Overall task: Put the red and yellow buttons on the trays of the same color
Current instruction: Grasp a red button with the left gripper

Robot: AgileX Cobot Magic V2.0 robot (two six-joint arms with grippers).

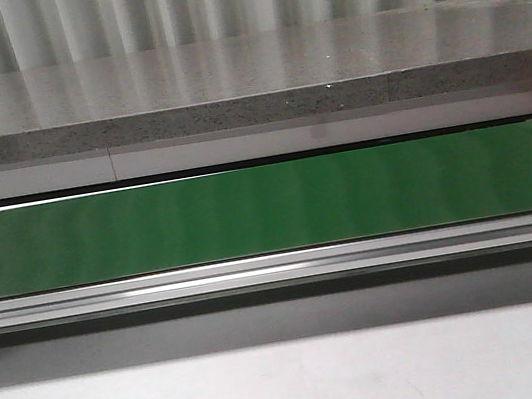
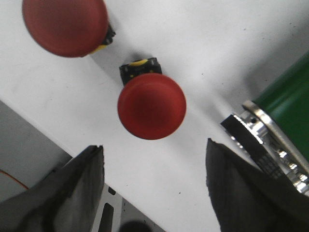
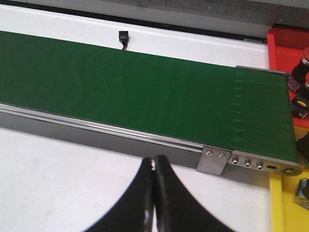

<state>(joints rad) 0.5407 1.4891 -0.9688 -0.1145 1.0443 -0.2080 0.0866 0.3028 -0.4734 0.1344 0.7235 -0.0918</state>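
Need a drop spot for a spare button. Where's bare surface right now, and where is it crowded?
Free: the green conveyor belt, bare across the front view, and the white tabletop beside the shut right gripper. Crowded: under the open left gripper, where two red buttons sit, and the red tray past the belt's end.

Across the middle of the front view we see the conveyor belt point(image 1: 268, 209) running edge to edge, its rail point(image 1: 277, 269) just below it, the bench point(image 1: 296, 387) filling the bottom and a stone ledge point(image 1: 249, 91) along the top. In the left wrist frame, one button point(image 2: 151, 106) lies at centre on the bench, a second button point(image 2: 65, 25) at the upper left, apart from it; the belt's end sits at the right edge. In the right wrist frame, the belt crosses the upper half, with two trays, the upper tray point(image 3: 288, 48) and the lower tray point(image 3: 289, 203), at the right edge beyond its end.
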